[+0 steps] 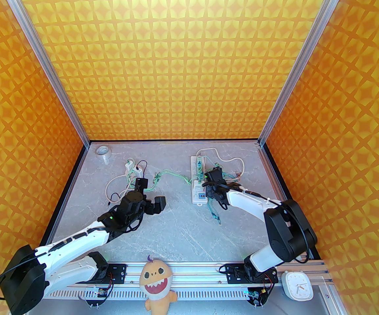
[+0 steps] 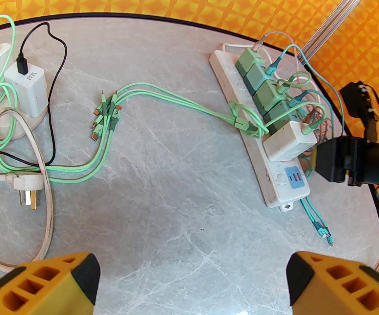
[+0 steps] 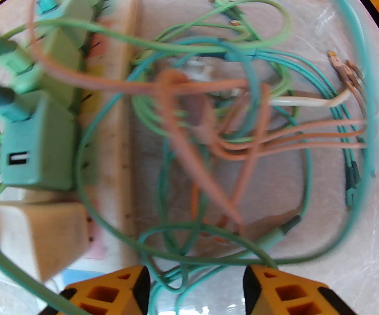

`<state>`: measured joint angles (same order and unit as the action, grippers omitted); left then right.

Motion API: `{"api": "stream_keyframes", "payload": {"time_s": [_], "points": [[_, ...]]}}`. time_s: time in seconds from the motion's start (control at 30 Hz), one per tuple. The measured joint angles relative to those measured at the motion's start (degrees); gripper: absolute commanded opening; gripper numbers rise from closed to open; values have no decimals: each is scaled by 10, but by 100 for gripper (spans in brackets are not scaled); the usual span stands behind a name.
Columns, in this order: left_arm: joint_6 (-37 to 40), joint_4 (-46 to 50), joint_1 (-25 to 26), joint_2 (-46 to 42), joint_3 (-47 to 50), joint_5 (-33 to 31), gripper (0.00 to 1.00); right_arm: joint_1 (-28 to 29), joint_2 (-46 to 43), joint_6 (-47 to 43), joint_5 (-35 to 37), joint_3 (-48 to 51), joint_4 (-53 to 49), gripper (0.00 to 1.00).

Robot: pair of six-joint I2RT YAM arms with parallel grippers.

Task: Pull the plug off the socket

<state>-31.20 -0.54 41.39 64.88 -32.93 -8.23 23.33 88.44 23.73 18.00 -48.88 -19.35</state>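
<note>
The socket (image 1: pixel 196 194) is a long white strip lying at mid-right of the table. Its near end (image 2: pixel 274 182) is bare, with a blue switch panel. Several green cube plugs (image 2: pixel 261 90) and one white cube plug (image 2: pixel 289 139) sit in a row on the socket. My right gripper (image 1: pixel 214 179) hovers just right of the strip, over a tangle of teal, green and orange cables (image 3: pixel 228 136). Its yellow fingers (image 3: pixel 268 290) stand apart, with loose cable loops under the gap and nothing clamped. A green plug (image 3: pixel 35 149) and the white plug (image 3: pixel 35 235) lie to its left. My left gripper (image 2: pixel 192 281) is wide open and holds nothing.
Two white chargers (image 2: pixel 25 87) stand at the back left, with black and green cables. A loose white three-pin plug (image 2: pixel 27 189) and its cord lie beside them. A tape roll (image 1: pixel 103 152) sits in the far left corner. A plush toy (image 1: pixel 156 284) and a clock (image 1: pixel 297 285) rest on the near rail.
</note>
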Motion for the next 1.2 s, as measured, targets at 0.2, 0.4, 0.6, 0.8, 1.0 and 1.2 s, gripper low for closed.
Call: {"api": "stream_keyframes", "payload": {"time_s": [0.2,0.4,0.6,0.8,1.0,1.2], "points": [[0,9,27,67,-55,0,100,-24,-14,-5,-15,12,19,52],[-10,21,79,196,-166,-3,87,-29,-15,-4,-31,31,49,52],[-20,73,131,350,-336,-29,80,-32,-36,2,-37,43,57,53],[-38,137,143,464,-470,-43,74,-40,-78,14,-37,50,56,53],[-45,205,143,530,-562,-81,76,-44,-82,20,-45,50,56,53],[-47,242,139,562,-610,-104,76,-46,-81,22,-56,50,56,52]]}}
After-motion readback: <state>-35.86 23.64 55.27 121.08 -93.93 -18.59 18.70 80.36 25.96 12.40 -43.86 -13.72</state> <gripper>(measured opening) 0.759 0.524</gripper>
